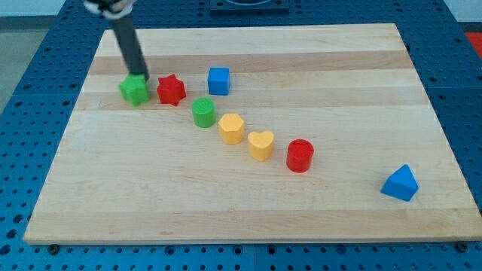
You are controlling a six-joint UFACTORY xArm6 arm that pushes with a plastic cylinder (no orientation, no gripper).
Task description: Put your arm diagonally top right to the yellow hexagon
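Note:
The yellow hexagon [232, 128] sits near the board's middle, in a diagonal row of blocks. My tip [141, 77] is at the view's upper left, touching the top right of a green star-like block [134, 90]. It is far to the upper left of the yellow hexagon. A red star [171, 89] lies just right of my tip. A green cylinder [203, 112] lies up-left of the hexagon, and a yellow heart [260, 144] lies down-right of it.
A blue cube [218, 80] stands above the green cylinder. A red cylinder [300, 155] ends the diagonal row. A blue triangular block [400, 183] sits at the lower right. The wooden board [301, 218] lies on a blue perforated table.

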